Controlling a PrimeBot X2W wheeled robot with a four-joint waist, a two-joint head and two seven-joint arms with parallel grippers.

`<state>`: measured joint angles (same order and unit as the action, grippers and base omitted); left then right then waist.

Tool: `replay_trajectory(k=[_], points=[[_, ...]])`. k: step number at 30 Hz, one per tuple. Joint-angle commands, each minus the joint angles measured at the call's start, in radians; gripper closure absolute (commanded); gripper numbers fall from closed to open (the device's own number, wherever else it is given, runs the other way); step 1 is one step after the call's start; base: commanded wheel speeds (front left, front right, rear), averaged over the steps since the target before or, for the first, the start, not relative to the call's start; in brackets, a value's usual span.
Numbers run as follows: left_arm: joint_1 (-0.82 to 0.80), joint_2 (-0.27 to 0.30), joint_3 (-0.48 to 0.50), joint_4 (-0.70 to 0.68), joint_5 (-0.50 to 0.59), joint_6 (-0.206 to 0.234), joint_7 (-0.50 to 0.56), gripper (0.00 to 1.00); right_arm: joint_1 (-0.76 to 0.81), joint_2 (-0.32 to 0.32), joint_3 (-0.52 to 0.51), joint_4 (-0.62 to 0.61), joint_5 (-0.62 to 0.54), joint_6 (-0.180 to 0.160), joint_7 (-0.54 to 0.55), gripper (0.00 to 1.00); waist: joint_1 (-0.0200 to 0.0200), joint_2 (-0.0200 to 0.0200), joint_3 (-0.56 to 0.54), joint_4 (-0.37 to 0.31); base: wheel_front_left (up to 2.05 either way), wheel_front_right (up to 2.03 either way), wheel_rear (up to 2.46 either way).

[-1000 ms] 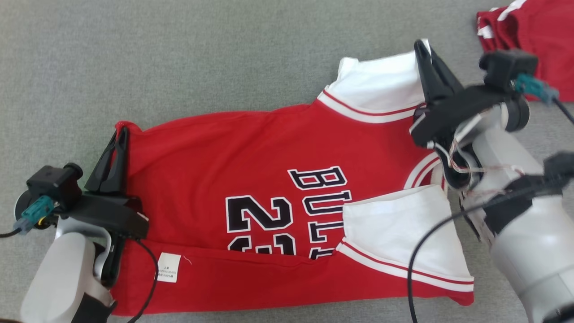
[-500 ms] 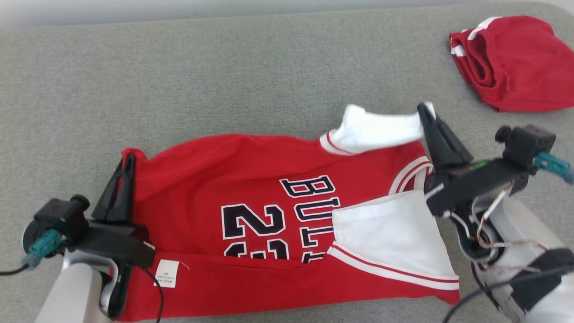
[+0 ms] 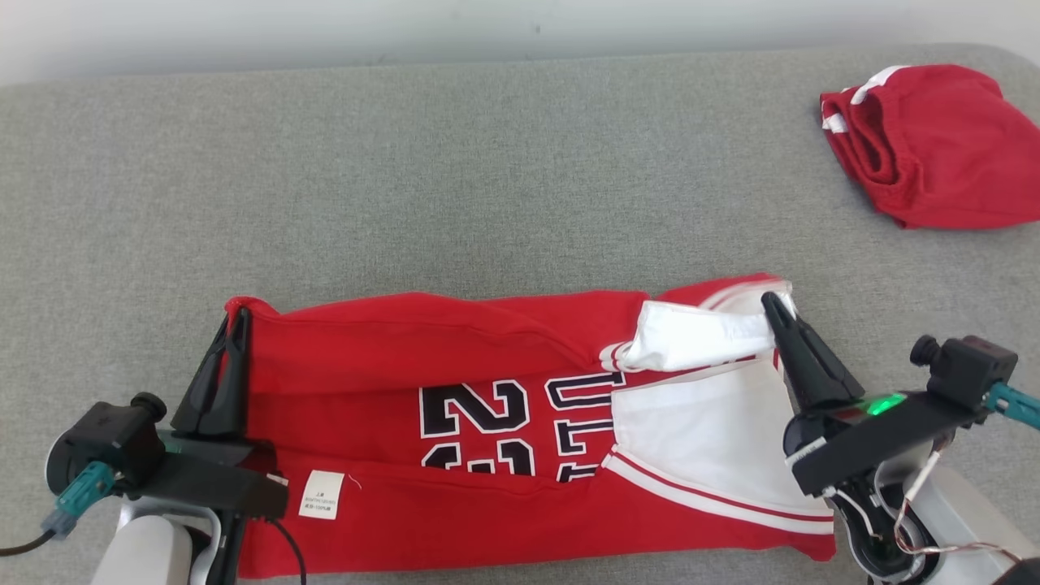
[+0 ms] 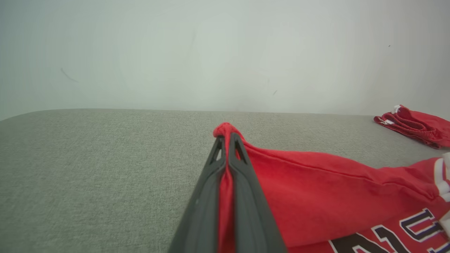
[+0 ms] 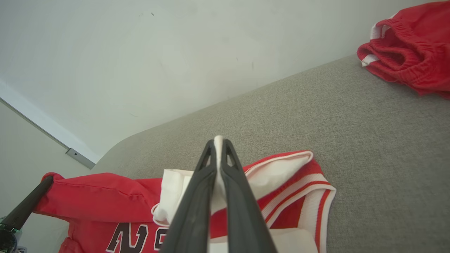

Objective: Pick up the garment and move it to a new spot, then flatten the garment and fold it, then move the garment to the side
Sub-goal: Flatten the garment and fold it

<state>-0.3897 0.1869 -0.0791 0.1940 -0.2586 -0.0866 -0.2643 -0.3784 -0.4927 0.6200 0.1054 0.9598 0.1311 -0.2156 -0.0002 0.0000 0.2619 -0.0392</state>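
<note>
The left gripper (image 3: 233, 318) was clamped tight on the red hem corner of the jersey (image 3: 487, 504). The right gripper (image 3: 772, 302) was pinched on its white sleeve (image 3: 699, 337). Between them the jersey's far edge lay doubled toward the robot, partly over the lettering. The jersey rested on the grey surface (image 3: 406, 179), well apart from what looked like bundled red shorts (image 3: 934, 146).

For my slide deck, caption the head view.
Left end effector and right end effector grip the red jersey, far edge folded over its front.
</note>
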Motion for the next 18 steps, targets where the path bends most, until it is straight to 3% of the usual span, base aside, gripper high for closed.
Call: replay_trajectory(k=[1,18], points=[[0.023,-0.001,0.002,-0.006,0.011,-0.009,0.0,1.0,0.021,-0.006,-0.008,-0.009,0.011,-0.001,-0.003,1.0,0.0002,0.0,-0.008,-0.002,0.0,0.0,0.0],[0.155,-0.062,0.052,-0.074,0.035,-0.033,0.0,1.0,0.109,-0.032,0.006,-0.041,0.028,-0.001,0.018,1.0,0.0002,0.0,-0.041,0.008,0.0,0.0,0.0]])
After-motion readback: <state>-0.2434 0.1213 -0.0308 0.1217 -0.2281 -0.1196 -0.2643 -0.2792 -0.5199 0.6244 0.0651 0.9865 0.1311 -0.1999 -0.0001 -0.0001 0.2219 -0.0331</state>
